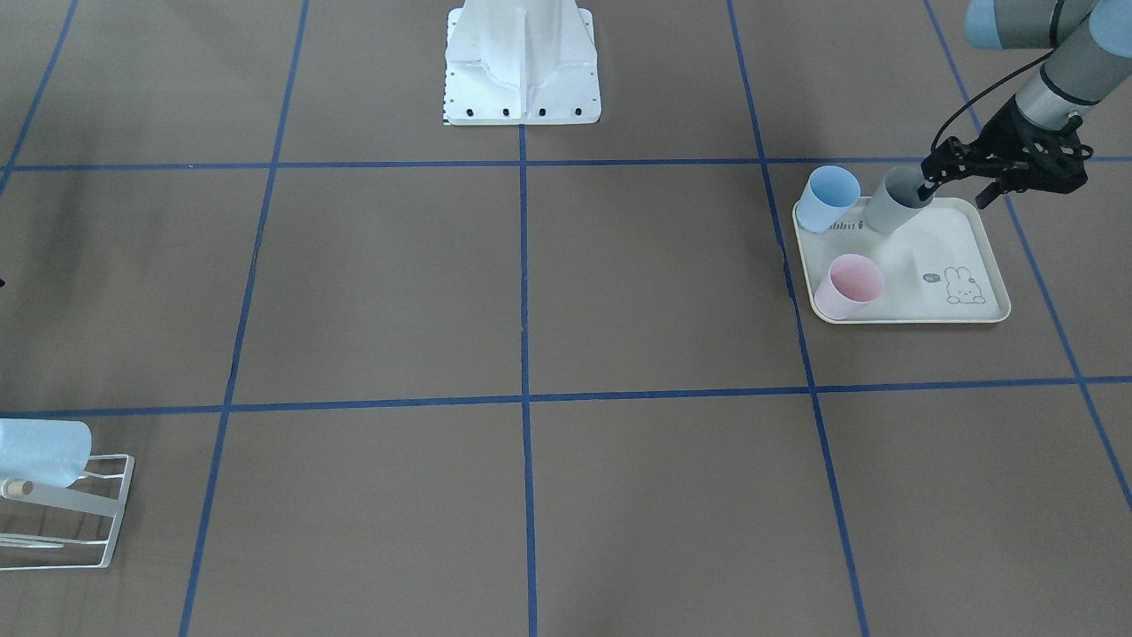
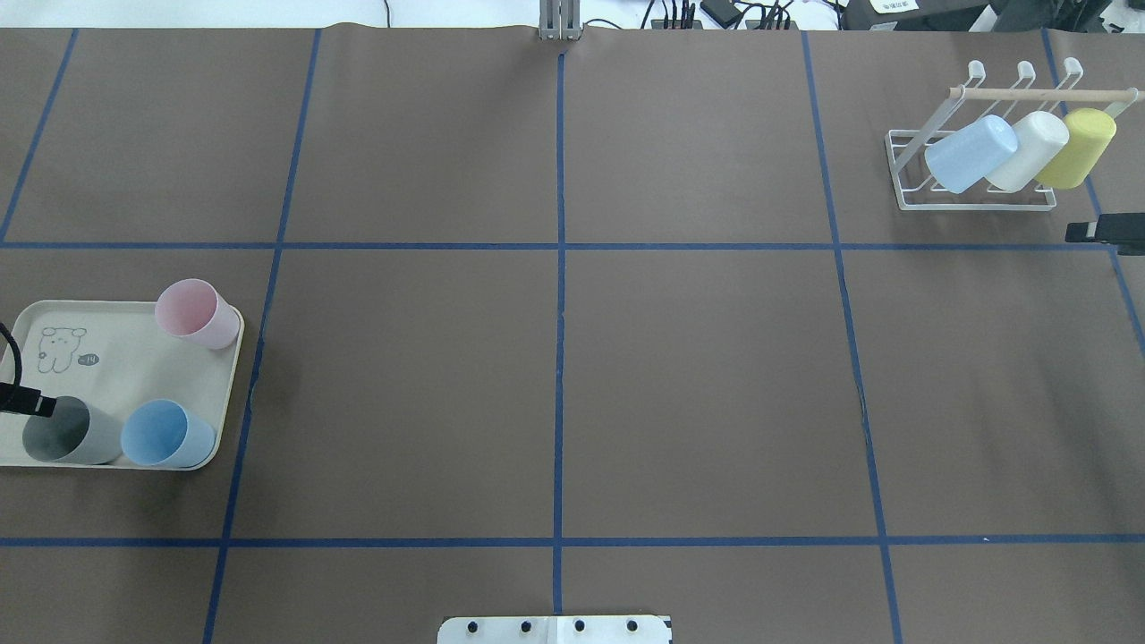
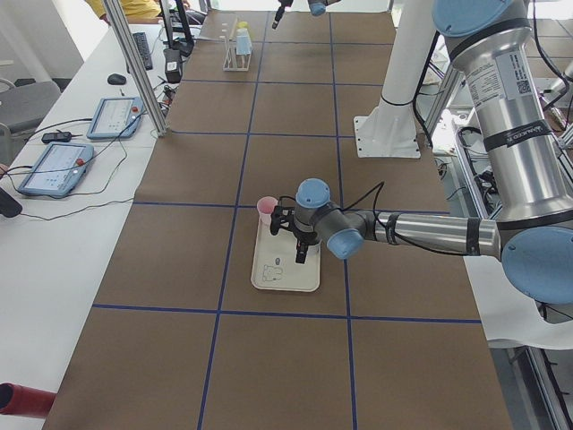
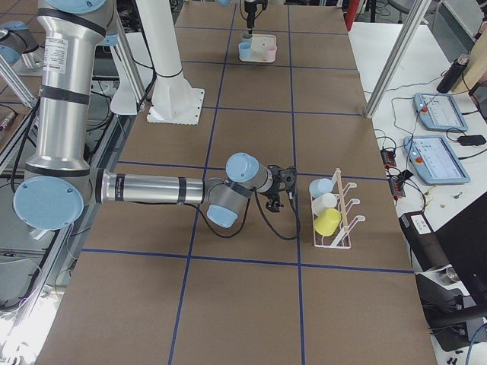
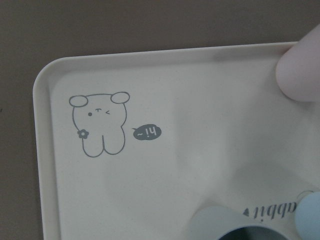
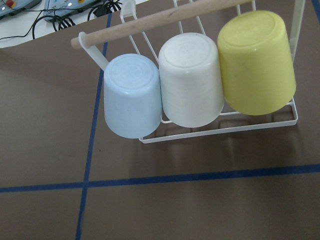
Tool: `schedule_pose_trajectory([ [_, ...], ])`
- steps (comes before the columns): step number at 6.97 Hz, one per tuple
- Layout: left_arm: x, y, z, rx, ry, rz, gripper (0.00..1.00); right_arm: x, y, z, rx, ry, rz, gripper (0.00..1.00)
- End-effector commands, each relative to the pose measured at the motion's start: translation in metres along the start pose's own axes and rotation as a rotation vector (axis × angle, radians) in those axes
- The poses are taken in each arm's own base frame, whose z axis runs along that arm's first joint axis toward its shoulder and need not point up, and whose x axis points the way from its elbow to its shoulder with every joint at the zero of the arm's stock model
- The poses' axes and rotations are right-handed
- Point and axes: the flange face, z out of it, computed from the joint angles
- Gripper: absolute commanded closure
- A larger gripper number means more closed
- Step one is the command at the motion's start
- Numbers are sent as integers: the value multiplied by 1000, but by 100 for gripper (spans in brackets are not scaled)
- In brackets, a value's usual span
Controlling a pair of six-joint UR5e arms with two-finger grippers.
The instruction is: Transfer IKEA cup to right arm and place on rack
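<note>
Pickup step, I'd say: my left gripper (image 1: pixel 955 184) straddles, jaws apart, the rim of the grey plastic cup (image 1: pixel 891 211) standing on the cream rabbit-print tray (image 1: pixel 929 249). Next it must pinch and lift. Far off, right gripper (image 2: pixel 1102 229) by white wire rack (image 2: pixel 975 207); its jaws are open.

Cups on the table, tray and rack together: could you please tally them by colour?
Blue cups: 2
Pink cup: 1
Grey cup: 1
White cup: 1
Yellow cup: 1
Total: 6
</note>
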Motion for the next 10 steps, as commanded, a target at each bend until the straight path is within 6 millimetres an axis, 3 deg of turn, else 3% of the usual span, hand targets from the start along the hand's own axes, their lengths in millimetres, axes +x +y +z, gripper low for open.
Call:
schedule_pose_trajectory([
  [1,1,6,14,-30,-2,12,1,0,0,0,0,0,0,0],
  [2,6,8,21,-45,0,26,1,0,0,0,0,0,0,0],
  [3,6,10,28,-58,-3,30,12,0,0,1,-2,1,0,0],
  [4,9,8,27,-56,2,29,36,1,1,1,-3,2,1,0],
  [5,10,7,27,-54,4,26,98,0,0,1,-2,1,0,0],
  [7,18,6,18,-53,23,33,100,-1,0,1,-2,0,-1,0],
  [8,27,9,-1,-37,39,37,100,-1,-1,1,-2,0,-1,0],
  [10,-5,-2,-67,109,24,-19,100,-3,-1,2,-2,-3,-2,0],
])
